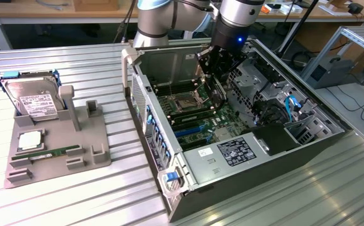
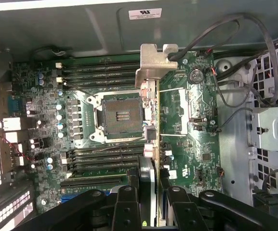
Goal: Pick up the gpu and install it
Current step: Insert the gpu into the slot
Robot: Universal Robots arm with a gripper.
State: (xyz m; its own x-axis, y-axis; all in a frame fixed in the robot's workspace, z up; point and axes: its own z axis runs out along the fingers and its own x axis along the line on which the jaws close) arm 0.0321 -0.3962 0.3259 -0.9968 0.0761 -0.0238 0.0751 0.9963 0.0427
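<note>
One arm [image 1: 163, 19], one gripper [image 1: 214, 70], one gpu [image 1: 218, 94]: card pinched edge-on between two black fingers [image 2: 126, 204], gripper [image 2: 152, 195] closed on the gpu [image 2: 151, 130] and hanging inside one open case [image 1: 245, 188], above the motherboard [image 1: 194, 117] and not seated in any slot. In the wrist view, one silver bracket [image 2: 155, 62] at the card's far end, thin card edge lying across the board just beside one bare square socket [image 2: 122, 115]. Rows of long black slots [image 2: 100, 72] on two opposite sides of that socket, number hard to fix. Several grey and black cables [image 2: 235, 29] looped over the board's corner near the bracket. One white label [image 2: 145, 13] with a red mark on the case's inner wall, writing too small to read; one black label [image 1: 235, 150] on the case's metal cover, likewise unreadable. One blue light [image 1: 239, 39] lit on the wrist. On the slatted metal table [image 1: 62, 61] at the exterior view's left, well apart from the case, one grey holder [image 1: 81, 141] bearing three parts: one hard drive [image 1: 34, 101] propped upright, white label illegible; one silver chip [image 1: 29, 140]; one green memory stick [image 1: 46, 153] lying flat.
</note>
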